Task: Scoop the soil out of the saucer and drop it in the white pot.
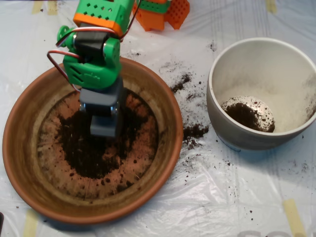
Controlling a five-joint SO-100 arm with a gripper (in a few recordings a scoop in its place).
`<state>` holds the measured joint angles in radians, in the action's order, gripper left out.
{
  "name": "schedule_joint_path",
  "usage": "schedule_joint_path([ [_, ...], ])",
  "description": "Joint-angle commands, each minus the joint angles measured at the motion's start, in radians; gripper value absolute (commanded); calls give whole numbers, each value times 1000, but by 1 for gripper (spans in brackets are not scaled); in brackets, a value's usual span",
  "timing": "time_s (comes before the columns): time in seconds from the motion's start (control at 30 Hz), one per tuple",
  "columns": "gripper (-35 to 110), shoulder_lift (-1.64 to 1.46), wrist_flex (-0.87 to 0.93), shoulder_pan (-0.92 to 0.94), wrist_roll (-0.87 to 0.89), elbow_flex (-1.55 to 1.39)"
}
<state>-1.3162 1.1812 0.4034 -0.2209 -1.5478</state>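
The terracotta saucer (19, 148) lies at the left, its flat bottom stained and covered with dark soil (94, 158) in a patch near the middle. My grey scoop (105, 126) hangs from the green and orange arm, pointing down into the saucer and resting on or just above the upper part of the soil patch. The white pot (232, 133) stands at the right, with a small heap of soil (247, 114) on its bottom.
Spilled soil (195, 131) lies on the plastic sheet between saucer and pot, with more crumbs (181, 81) above it. The arm's orange base (163, 12) stands at the top edge. Yellow tape strips mark the sheet's corners.
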Motion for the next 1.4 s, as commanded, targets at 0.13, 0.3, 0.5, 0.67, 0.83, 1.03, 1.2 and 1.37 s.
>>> schedule_joint_path([
  [0.13, -1, -222, -14, -6, -40, -23],
  [0.3, -1, -396, -66, -48, -63, -184],
  [0.5, -1, -445, -34, -104, -61, -209],
  [0.67, -1, -517, 8, -161, -60, -213],
  [0.83, -1, -586, 64, -221, -57, -190],
  [1.03, -1, -600, 153, -279, -21, -74],
  [1.2, -1, -580, 222, -334, 5, 35],
  [1.37, -1, -540, 273, -385, 28, 140],
])
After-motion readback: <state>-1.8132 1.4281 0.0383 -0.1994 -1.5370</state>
